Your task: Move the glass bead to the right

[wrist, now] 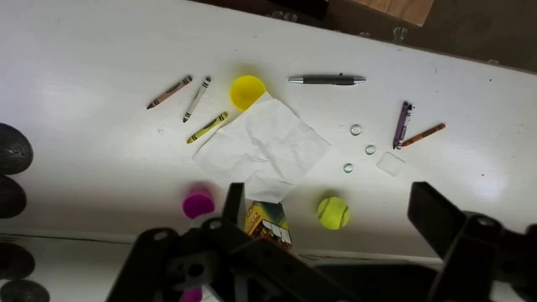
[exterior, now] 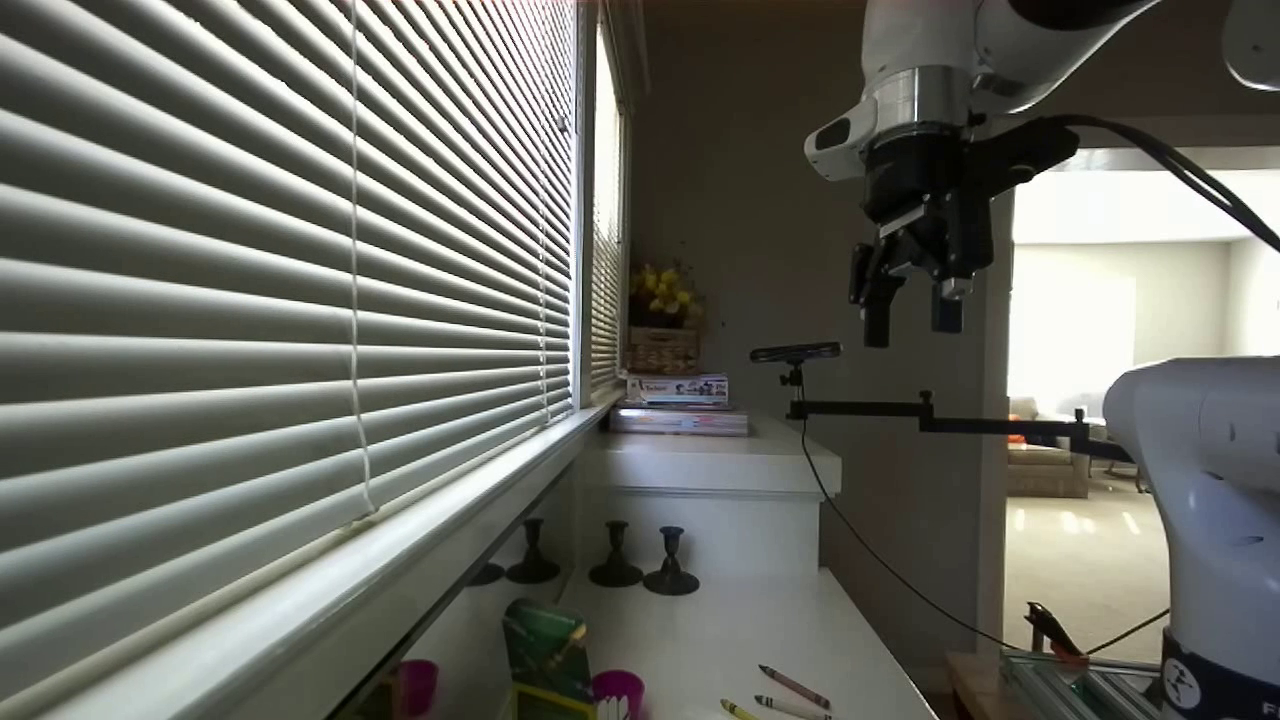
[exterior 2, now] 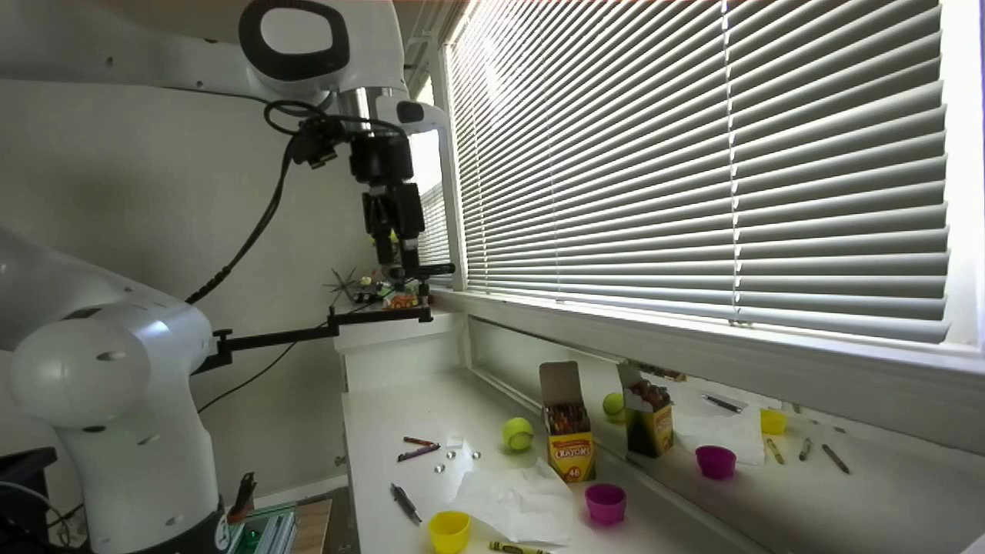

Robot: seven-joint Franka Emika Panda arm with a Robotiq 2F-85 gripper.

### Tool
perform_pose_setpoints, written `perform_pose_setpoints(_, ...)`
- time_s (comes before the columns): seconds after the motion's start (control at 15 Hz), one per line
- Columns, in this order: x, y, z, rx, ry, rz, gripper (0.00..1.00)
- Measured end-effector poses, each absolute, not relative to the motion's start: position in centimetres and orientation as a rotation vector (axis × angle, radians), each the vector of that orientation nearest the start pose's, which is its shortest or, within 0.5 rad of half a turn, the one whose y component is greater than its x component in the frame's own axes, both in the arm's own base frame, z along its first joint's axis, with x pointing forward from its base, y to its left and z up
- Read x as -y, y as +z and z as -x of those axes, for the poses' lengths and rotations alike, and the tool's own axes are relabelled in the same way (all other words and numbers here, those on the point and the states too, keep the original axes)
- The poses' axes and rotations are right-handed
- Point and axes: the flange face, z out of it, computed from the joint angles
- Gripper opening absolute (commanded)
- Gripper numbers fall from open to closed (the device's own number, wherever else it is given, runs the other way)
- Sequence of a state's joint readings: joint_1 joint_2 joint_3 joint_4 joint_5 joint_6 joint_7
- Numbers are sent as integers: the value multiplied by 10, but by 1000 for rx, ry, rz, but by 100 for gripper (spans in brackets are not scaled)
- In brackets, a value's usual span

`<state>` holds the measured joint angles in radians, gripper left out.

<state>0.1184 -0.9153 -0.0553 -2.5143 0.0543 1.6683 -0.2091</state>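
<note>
- Evidently, our fingers point(wrist: 434, 216) stand spread, holding nothing, high above the tennis ball point(wrist: 333, 213).
- Three glass beads point(wrist: 370, 149) lie near the tennis ball, apart from it; we cannot tell which one is meant.
- We judge an off-centre pinch could squirt a smooth one away, or a careless low approach set the tennis ball rolling.
- In an exterior view our arm point(exterior 2: 377, 50) is bent, its end pointing down.

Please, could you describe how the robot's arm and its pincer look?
The robot arm is glossy white with rounded segments; a dark band at its base carries a round white logo. The pincer is black and angular, with two blocky fingers; above it sits a silver ring. Black cables curve outside the white shell in both exterior views.
</note>
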Motion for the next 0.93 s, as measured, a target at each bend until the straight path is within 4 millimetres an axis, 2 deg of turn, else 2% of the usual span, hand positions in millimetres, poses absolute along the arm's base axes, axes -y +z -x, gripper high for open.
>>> perform_pose_setpoints(0.13, -37, 543, -286, 514, -46, 2998, 100)
perform_pose_setpoints(0.4, -91, 492, -292, 712, 79, 2928, 100)
perform_pose_setpoints(0.6, -126, 458, -295, 846, 39, 2910, 100)
perform_pose_setpoints(0.8, -142, 425, -299, 902, -1, 2933, 100)
perform_pose_setpoints(0.93, -143, 420, -300, 903, 5, 2935, 100)
